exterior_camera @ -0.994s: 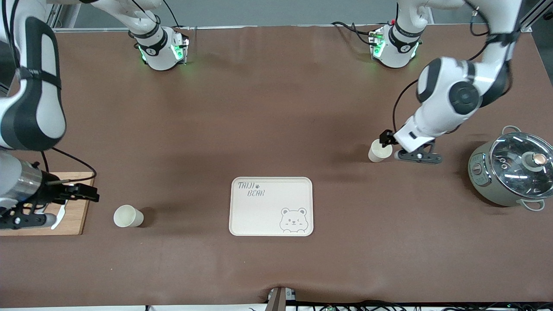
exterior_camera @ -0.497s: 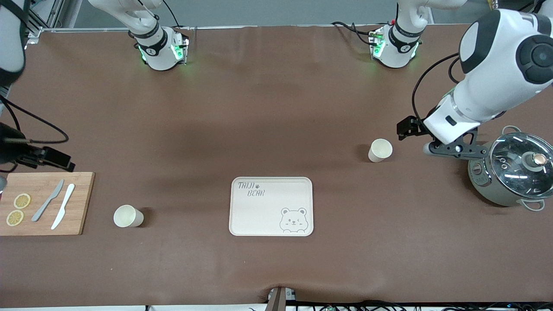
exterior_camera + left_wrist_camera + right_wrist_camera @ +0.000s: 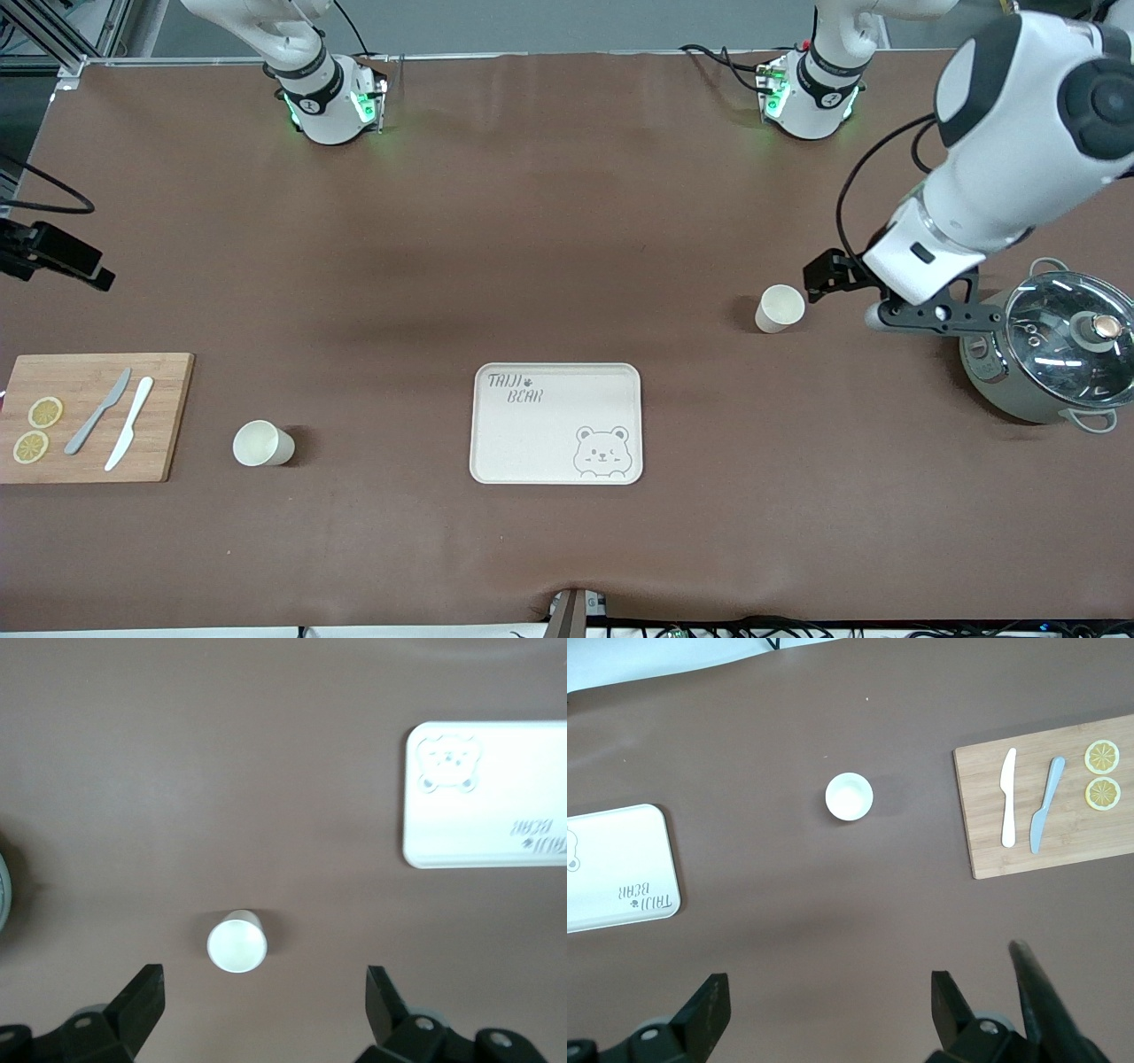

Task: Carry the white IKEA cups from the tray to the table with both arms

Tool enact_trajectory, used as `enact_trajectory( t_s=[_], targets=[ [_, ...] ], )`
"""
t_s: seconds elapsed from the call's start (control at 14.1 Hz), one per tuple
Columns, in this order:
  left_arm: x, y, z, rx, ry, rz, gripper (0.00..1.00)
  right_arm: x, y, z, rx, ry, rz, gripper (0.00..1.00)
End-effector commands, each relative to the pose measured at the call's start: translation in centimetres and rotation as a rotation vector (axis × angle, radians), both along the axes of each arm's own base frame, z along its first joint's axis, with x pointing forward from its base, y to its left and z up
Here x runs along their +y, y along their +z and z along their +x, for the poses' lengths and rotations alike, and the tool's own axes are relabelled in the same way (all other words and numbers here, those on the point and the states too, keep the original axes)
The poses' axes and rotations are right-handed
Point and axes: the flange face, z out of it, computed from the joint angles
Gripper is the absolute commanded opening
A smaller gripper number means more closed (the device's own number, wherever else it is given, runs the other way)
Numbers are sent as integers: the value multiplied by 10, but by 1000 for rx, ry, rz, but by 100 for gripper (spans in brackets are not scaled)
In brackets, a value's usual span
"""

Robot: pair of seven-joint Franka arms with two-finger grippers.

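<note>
Tray [image 3: 555, 424] bare; both cups on desk [image 3: 549, 221]. Left tool [image 3: 264, 1005] jaws apart, empty, above upright cup [image 3: 780, 308]. Right tool [image 3: 828, 1010] apart, empty, high above other cup [image 3: 261, 444].

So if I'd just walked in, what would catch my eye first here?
Probably the cream tray with its bear drawing, lying bare in the middle of the brown table. One white cup stands toward the left arm's end, beside the open left gripper and near a glass-lidded pot. The other cup stands beside a wooden board with knives and lemon slices.
</note>
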Motion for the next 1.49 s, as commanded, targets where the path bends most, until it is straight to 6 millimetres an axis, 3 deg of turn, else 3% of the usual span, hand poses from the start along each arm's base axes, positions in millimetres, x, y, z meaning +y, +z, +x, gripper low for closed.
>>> enact_trajectory(
  t_s=[0.0,0.07,0.21,0.43,0.5,0.64,0.92,1.42],
  targets=[
    [-41,12,-17,-22,26,55,100,-5,-16,-24,-24,-24,-3,100],
    [-35,25,-22,-30,25,49,100,-6,-22,-30,-27,-25,-2,100],
    [-3,59,-26,-41,4,36,100,-5,-22,-40,-12,-20,-3,100],
    [67,104,-44,34,-37,64,100,-4,-23,-41,-4,-23,-4,100],
    [93,115,-44,22,-106,73,100,-5,-22,-42,-2,-25,-4,100],
    [120,117,-41,20,-213,75,100,-5,-23,-43,8,-24,-8,100],
    [128,110,-20,-54,-186,36,100,-4,-23,-42,4,-22,-10,100],
    [123,76,7,-46,-195,44,100,-5,-24,-42,7,-22,-12,100]
  ],
)
